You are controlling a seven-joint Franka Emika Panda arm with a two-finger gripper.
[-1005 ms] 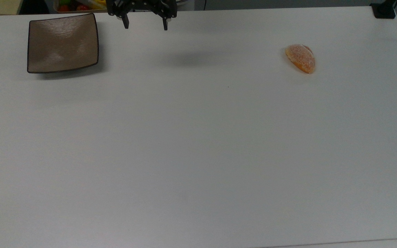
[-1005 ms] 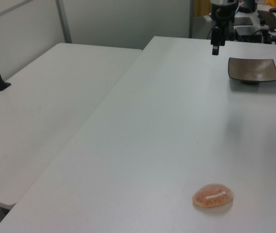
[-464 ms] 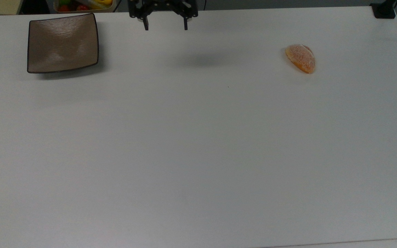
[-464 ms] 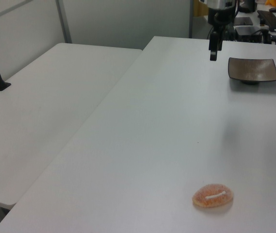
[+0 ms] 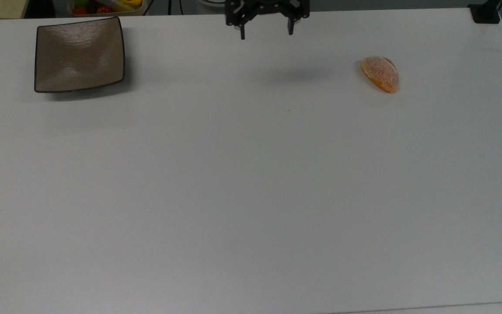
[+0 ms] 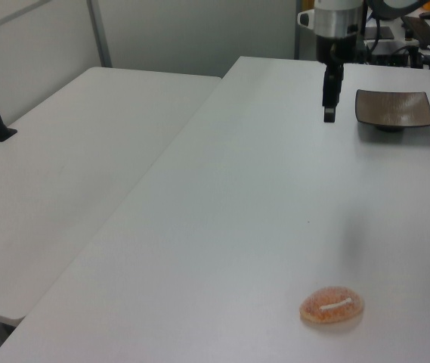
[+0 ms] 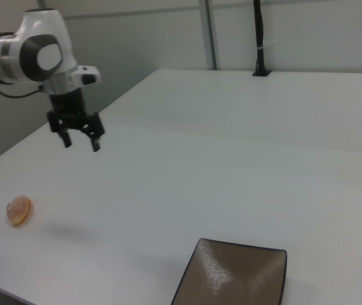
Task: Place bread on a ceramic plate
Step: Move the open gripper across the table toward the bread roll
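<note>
— Top view first: where is the hand (image 5: 266, 34)?

— High above the desk (image 5: 251, 183), near the far edge, fingers spread wide and holding nothing. Its shadow falls on the bare surface below, between the two task things.

— And the bread (image 5: 380, 73)?

— Lying on the desk toward the top view's right, well apart from the hand. In the left view the bread (image 6: 332, 305) sits close to the near edge, its white slit facing up. The right view puts it low at the right view's left (image 7: 19, 210), with the hand (image 7: 79, 140) hanging well above it.

— The ceramic plate (image 5: 79, 54)?

— At the top view's far left corner, with nothing on it, well apart from the bun.

— So the step in hand is the reach?

— I judge so. To do it well, the hand should travel over the bun first and descend only once centred. The bun lies slanted in the top view, so turning the wrist to close across its narrow width would likely seat it better than gripping along its length.

— Risks?

— A soft, rounded crust could squash or slip, so close gently and low on its sides.
</note>
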